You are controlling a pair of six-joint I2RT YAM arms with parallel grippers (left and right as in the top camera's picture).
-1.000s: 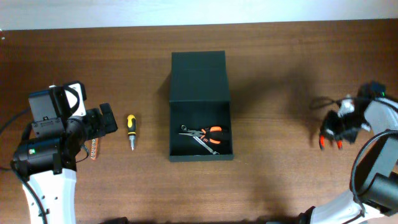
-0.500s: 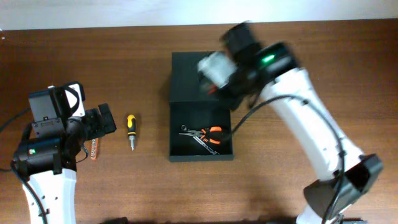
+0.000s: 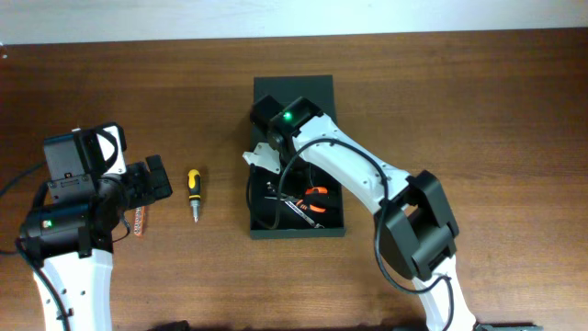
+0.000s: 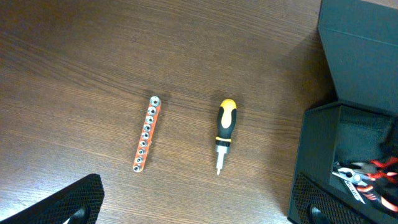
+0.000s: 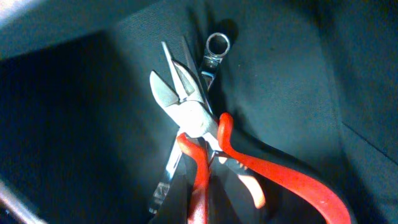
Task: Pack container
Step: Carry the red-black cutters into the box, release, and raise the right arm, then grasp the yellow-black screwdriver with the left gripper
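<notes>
Overhead: the dark green-black matte rectangular container (image 3: 308,89) sits centred on the tabletop (image 3: 459,110), lid open. The right gripper (image 3: 262,158) is inside it; its jaws are nearly shut.

Left wrist: the left gripper (image 4: 196,193) jaws are released. The yellow-black screwdriver (image 4: 224,134) is unpacked.

Right wrist: red-handled steel cutters (image 5: 199,124) cross a silver ring wrench (image 5: 217,46). The tools may snag the jaws.

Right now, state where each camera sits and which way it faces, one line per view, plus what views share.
Overhead: fixed above the table, looking straight down; both arms show, the right one extending into the container.
Left wrist: left of the container, looking down at the screwdriver and orange bit holder; the left gripper shows as dark fingers at the bottom corners.
Right wrist: inside the container, facing red-handled cutters close up.
Shared: overhead and left wrist both show screwdriver, bit holder, container.
</notes>
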